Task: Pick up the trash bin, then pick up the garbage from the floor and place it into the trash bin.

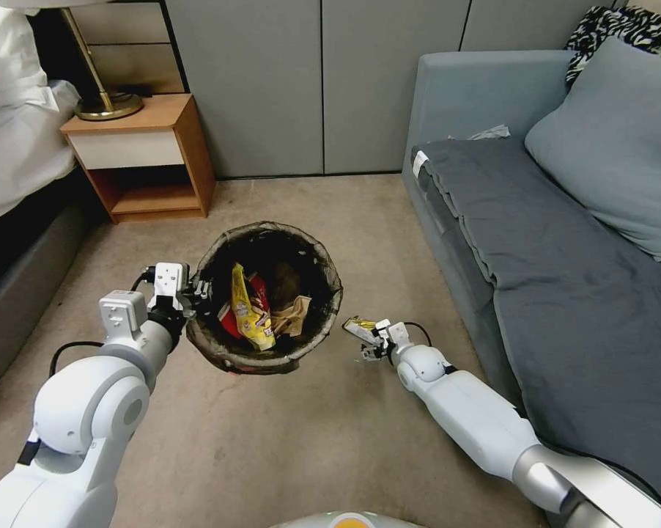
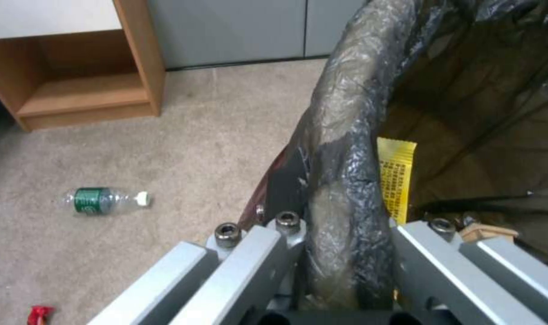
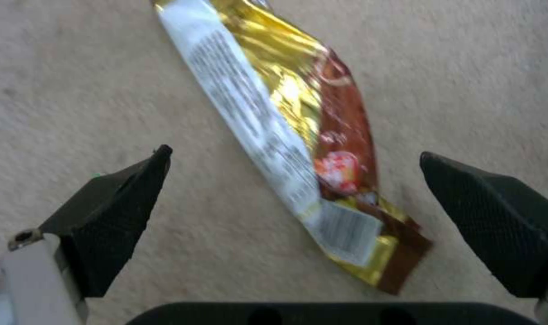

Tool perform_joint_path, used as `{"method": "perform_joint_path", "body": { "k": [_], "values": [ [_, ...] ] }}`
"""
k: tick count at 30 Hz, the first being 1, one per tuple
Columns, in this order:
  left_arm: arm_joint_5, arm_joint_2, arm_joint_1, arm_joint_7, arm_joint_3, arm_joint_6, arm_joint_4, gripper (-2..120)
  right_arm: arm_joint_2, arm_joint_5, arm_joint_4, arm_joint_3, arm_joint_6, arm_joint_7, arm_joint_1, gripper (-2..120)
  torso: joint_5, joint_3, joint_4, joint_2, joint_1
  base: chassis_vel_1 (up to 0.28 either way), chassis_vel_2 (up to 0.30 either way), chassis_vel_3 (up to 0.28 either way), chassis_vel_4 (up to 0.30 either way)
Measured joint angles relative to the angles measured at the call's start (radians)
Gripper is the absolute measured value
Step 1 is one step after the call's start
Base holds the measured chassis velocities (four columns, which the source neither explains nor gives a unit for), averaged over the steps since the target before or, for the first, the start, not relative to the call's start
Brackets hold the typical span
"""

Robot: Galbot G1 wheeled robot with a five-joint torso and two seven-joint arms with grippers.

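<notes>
Beige carpet (image 3: 75,90) lay under the right gripper (image 3: 292,180), spread wide astride a light, crinkly gold wrapper (image 3: 298,135); pinching its middle seemed best. Left gripper (image 2: 340,253) clamped the trash bin (image 1: 268,301) rim.

The bin (image 1: 266,297) hangs above the carpet (image 1: 330,440), clamped at its bag-covered rim, mouth up. Inside lie a yellow packet (image 1: 250,308), a red wrapper (image 1: 231,319) and a tan bag (image 1: 292,315). A gold-and-brown wrapper (image 3: 298,135) lies flat on the carpet just right of the bin. A green-labelled bottle (image 2: 102,201) lies on its side near a red scrap (image 2: 39,314).
</notes>
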Motion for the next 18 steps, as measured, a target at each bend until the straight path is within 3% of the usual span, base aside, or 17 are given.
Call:
{"method": "perform_joint_path", "body": {
  "k": [13,18],
  "values": [
    [0.001,-0.003,0.001,0.001,0.004,0.000,0.005,1,0.027,-0.010,-0.093,0.034,0.014,-0.024,0.025,100,0.0001,0.000,0.0002,0.000,0.000,0.000,0.000,0.000,0.000],
    [0.004,-0.004,0.006,0.002,0.005,0.000,0.005,1,0.063,-0.055,-0.189,0.048,0.038,-0.049,0.053,100,0.0000,0.000,0.0001,0.000,0.000,0.000,0.000,0.000,0.000]
  ]
}}
